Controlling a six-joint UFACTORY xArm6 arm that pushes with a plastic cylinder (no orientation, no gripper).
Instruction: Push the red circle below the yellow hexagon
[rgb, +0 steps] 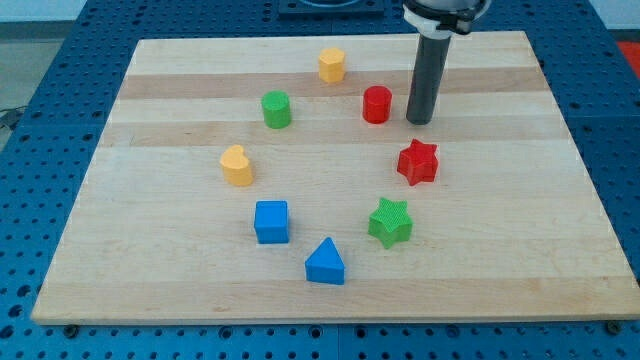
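Observation:
The red circle (377, 104) stands on the wooden board near the view's top, right of centre. The yellow hexagon (332, 65) sits up and to the left of it, close to the board's top edge. My tip (419, 121) rests on the board just to the right of the red circle, a small gap apart from it. The dark rod rises from the tip toward the view's top.
A green circle (276, 109) lies left of the red circle. A red star (418, 162) sits below my tip. A yellow heart (237, 166), blue cube (271, 221), blue triangle (325, 262) and green star (390, 222) lie lower on the board (520, 250).

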